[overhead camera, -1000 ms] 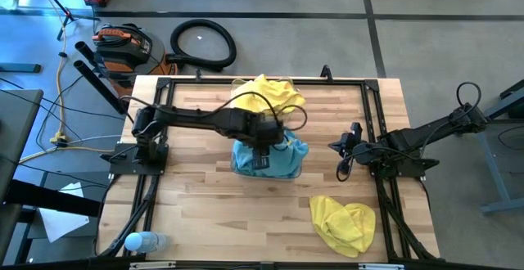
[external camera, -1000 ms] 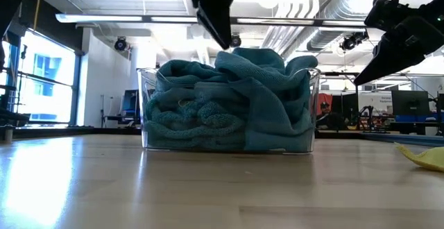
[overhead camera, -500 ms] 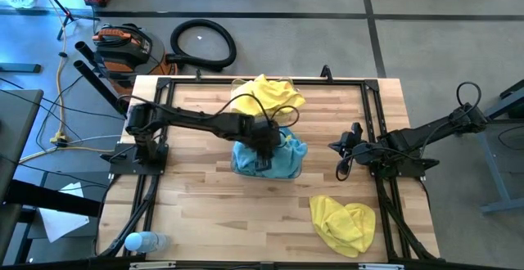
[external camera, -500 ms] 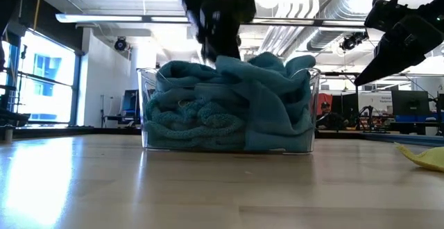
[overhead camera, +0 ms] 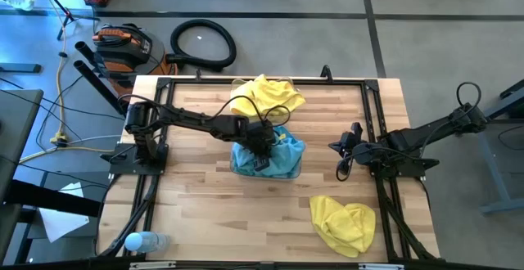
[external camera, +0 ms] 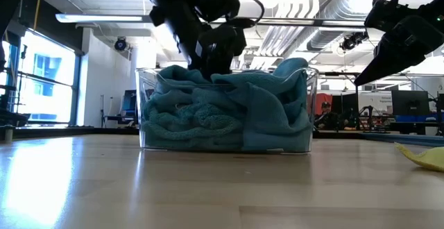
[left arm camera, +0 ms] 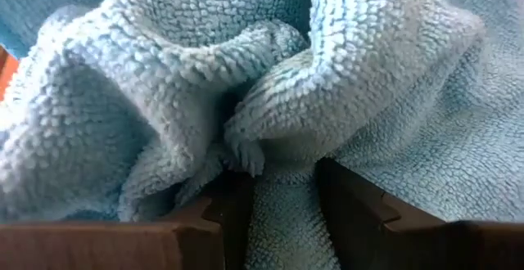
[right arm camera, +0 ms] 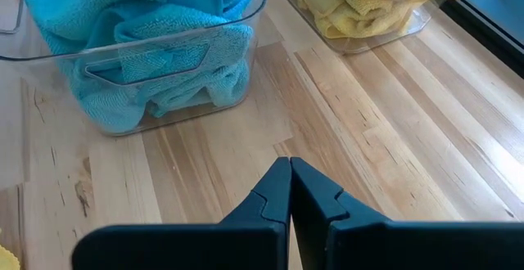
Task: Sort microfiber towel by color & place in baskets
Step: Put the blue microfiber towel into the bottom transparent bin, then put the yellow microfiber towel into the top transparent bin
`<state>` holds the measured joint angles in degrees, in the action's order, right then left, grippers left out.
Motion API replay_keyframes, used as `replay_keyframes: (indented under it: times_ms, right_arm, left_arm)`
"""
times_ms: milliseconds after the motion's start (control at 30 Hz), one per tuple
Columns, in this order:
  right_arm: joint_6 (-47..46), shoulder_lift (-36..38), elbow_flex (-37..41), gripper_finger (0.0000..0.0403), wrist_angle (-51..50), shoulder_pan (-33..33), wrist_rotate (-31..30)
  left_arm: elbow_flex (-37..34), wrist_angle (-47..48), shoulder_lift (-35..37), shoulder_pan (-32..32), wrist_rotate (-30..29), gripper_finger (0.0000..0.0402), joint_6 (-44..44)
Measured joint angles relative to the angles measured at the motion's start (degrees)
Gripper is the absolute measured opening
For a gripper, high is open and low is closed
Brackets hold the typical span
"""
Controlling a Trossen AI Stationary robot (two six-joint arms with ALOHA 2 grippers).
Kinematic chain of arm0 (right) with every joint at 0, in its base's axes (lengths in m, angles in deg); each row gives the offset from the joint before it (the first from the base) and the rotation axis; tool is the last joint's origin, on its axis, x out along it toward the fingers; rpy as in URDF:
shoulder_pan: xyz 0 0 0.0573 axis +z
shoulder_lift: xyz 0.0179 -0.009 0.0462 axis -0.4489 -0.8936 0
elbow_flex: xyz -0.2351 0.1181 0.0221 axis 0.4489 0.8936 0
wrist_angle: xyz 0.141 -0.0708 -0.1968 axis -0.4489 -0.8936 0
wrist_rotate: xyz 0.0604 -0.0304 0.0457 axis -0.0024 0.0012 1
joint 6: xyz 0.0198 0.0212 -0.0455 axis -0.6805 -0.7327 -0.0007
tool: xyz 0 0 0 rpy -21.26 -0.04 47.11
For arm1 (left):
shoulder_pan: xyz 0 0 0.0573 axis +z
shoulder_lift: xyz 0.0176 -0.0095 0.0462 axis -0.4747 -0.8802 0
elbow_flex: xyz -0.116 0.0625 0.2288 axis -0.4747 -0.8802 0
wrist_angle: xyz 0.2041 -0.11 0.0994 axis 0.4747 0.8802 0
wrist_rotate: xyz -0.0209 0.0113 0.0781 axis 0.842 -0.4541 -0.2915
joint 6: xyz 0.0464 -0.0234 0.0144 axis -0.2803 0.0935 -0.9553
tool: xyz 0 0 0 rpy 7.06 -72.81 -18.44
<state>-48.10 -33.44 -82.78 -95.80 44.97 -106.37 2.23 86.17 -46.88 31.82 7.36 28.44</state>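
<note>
While the left gripper (left arm camera: pixel 277 190) pushes a blue towel (left arm camera: pixel 270 82) into its basket (external camera: pixel 146 104), jaws spread around a fold, the right gripper (right arm camera: pixel 289 190) waits pressed shut; I'd guess the loose yellow towel (overhead camera: pixel 342 223) comes next.

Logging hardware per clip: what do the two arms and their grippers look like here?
Both arms are dark, nearly black, slim jointed links on black bases bolted to the table's black frame. A thin black cable loops above the left gripper, and another loops near the right arm's far joint. The right gripper has two flat, angular, matte dark fingers with small stepped notches on their inner edges. No markings are visible.
</note>
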Motion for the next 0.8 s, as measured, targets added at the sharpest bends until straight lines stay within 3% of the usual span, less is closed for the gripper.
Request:
replay_keyframes:
  times_ms: [500,667,800]
  right_arm:
    - [0.16,0.02,0.0,0.0,-0.51,0.0,-0.01]
    - [0.04,-0.01,0.0,0.0,-0.88,0.0,-0.03]
    - [0.04,-0.02,0.0,0.0,-0.96,-0.01,-0.02]
  left_arm:
    - [7.52,10.9,5.97,-0.2,-1.26,0.0126,-3.77]
    - [7.32,12.6,11.47,-0.69,-4.72,0.0126,-7.47]
    - [3.13,10.05,17.03,-1.86,-7.55,0.0126,-10.47]
